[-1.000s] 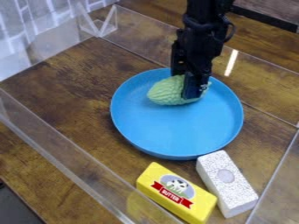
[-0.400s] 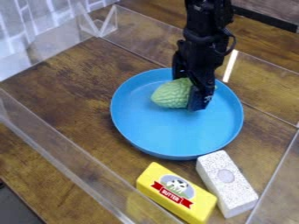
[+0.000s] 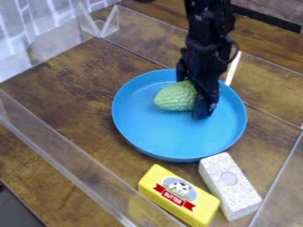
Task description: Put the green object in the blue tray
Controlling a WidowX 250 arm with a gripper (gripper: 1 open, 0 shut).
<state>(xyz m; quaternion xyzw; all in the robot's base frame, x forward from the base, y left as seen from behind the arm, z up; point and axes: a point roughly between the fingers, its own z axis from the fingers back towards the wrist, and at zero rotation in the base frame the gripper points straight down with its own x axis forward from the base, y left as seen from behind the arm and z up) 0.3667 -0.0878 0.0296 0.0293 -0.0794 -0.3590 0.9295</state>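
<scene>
My claw hangs from the black arm that drops in from the top edge of the frame, right of centre, and it points straight down into the tray. Its jaws stand apart. The dark fingers sit at the right-hand flank of the green object; from this angle I cannot tell whether they touch its skin or stand just clear of it.

The green object, pale and bumpy, lies inside the blue tray, in the tray's upper half, a little right of its centre. It rests on the tray floor and is well inside the rim. The lower half of the tray is bare blue.

The tray itself sits on the dark wooden worktop, roughly in the middle of the frame. Below it, toward the bottom edge, lies a yellow box with a red band and a small printed face on its top. Just beside that box on the right, angled toward the lower right corner, is a white speckled block. Both are apart from the tray.

A clear plastic wall runs around the worktop, its near edge crossing the lower left of the frame.
</scene>
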